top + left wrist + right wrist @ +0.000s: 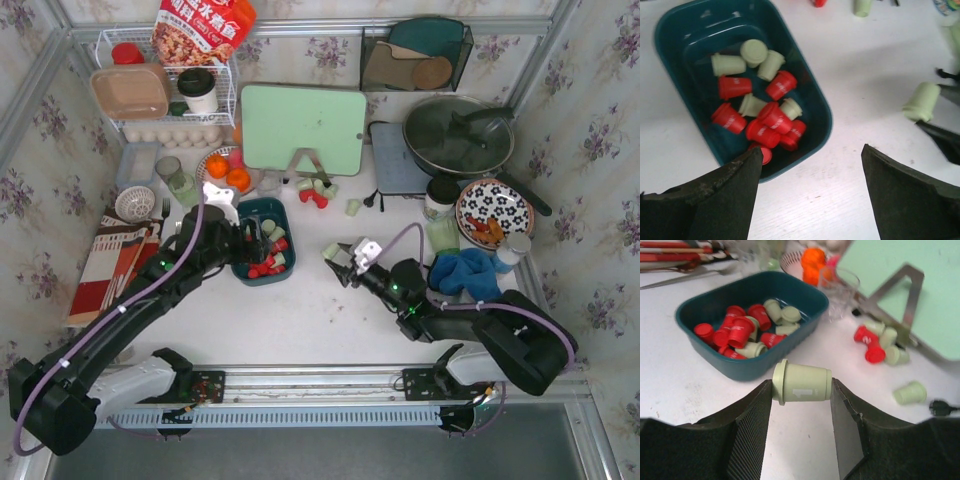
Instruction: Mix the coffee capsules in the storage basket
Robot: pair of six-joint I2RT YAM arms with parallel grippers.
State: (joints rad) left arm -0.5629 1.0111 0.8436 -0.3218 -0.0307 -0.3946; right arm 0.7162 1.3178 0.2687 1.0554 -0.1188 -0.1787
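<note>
Right gripper point(801, 385) fills the bottom of its own wrist view, its jaws clamped on a pale green capsule point(802, 382) that lies sideways between them, rim toward the left of that view, over the white desk point(310, 320) and near the storage basket point(747, 367). Left gripper point(811, 150) hangs over the basket's left side with its jaws wide apart and nothing between them but bare desk; in its wrist view one dark finger point(725, 195) overlaps the basket's near corner. The basket stands on the desk left of centre, just in front of a plate of oranges point(228, 172). Inside it the coffee capsules point(770, 117) lie in a loose heap, the pale green ones mostly toward the far end, the red ones toward the near end, a few interleaved where the two meet. More capsules lie outside: a small red and green cluster point(875, 342) at the foot of the stand propping a mint-green cutting board point(300, 125), and a single green one point(910, 392) on its side, apart from that cluster.
</note>
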